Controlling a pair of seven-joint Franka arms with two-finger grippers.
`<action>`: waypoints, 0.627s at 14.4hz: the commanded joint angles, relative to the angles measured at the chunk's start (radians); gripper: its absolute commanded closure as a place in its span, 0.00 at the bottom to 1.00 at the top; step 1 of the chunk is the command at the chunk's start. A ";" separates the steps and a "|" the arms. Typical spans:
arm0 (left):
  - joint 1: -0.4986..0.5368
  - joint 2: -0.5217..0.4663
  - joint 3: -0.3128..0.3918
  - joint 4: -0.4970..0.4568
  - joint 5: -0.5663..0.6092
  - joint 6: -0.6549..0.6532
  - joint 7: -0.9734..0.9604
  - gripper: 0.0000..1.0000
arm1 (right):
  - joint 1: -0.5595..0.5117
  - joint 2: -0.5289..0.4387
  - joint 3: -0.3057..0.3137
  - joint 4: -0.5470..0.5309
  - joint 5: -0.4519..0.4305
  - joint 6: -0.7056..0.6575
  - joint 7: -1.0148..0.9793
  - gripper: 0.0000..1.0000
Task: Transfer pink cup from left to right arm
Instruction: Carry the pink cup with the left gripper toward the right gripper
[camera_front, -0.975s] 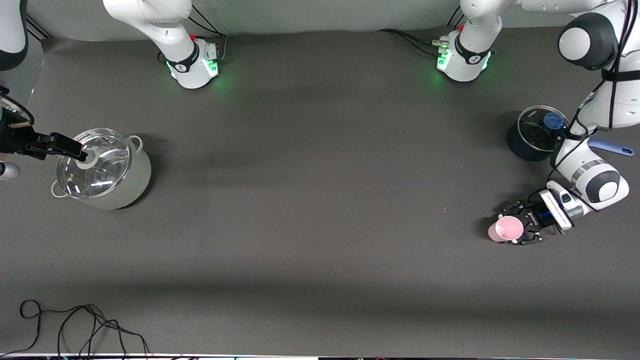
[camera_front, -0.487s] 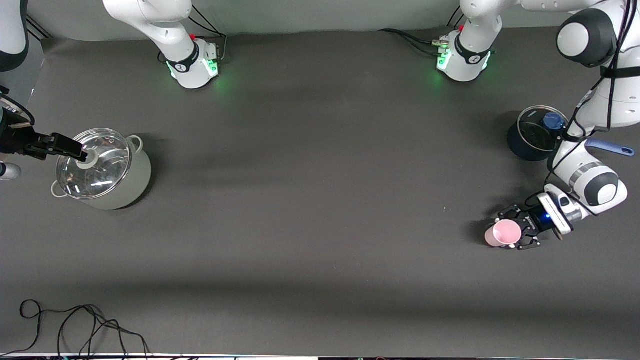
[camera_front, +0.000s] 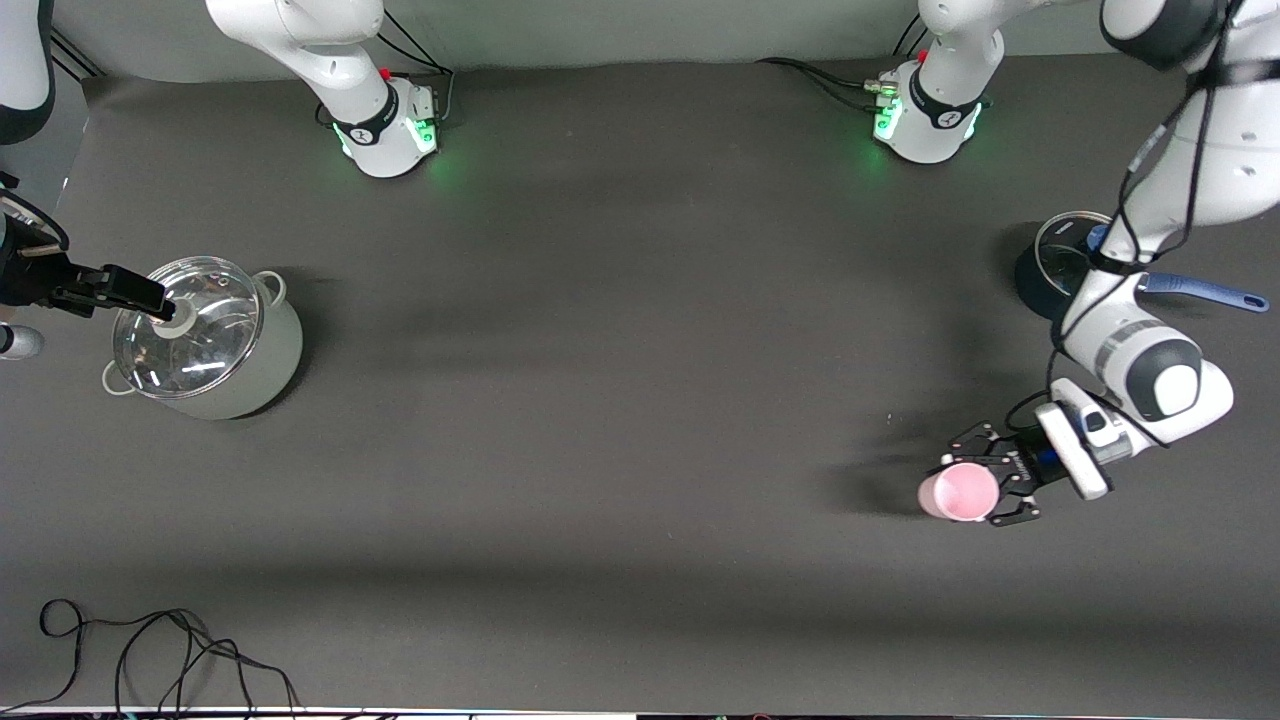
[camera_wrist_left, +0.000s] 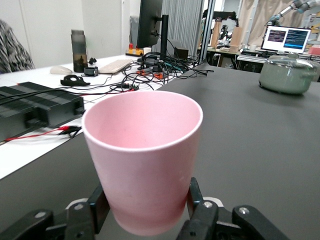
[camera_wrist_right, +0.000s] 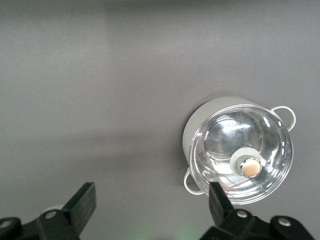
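Left end effector (camera_front: 985, 477) clamped on empty pink cup (camera_front: 958, 492), right end effector (camera_wrist_right: 150, 200) apart above lidded pot (camera_front: 205, 337)

Pink cup (camera_front: 958, 491) (camera_wrist_left: 142, 162): small, pale pink, plain tapered tumbler, no handle, smooth matte walls like plastic, inside empty. Upright, mouth up, rim wider than base. Clamped low on its body btwn fingers (camera_wrist_left: 198, 200) of left gripper (camera_front: 985, 480) (camera_wrist_left: 145, 212), one pad each side, base sitting down btwn them. Held up off the table (camera_front: 640, 400), over bare dark mat toward left arm's end, shadow cast on mat beside it. Rim round & intact, no chips visible; faint scuffs on outer wall in left wrist view. Underside hidden by gripper.
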 joint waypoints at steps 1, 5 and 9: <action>-0.067 -0.122 -0.037 -0.091 -0.023 0.095 -0.126 0.61 | 0.007 -0.001 -0.002 0.008 0.076 -0.016 0.175 0.00; -0.069 -0.191 -0.180 -0.143 -0.080 0.180 -0.172 0.60 | 0.058 0.003 0.011 0.016 0.161 -0.043 0.562 0.00; -0.066 -0.225 -0.379 -0.159 -0.129 0.404 -0.206 0.59 | 0.190 0.031 0.011 0.059 0.213 -0.044 0.948 0.00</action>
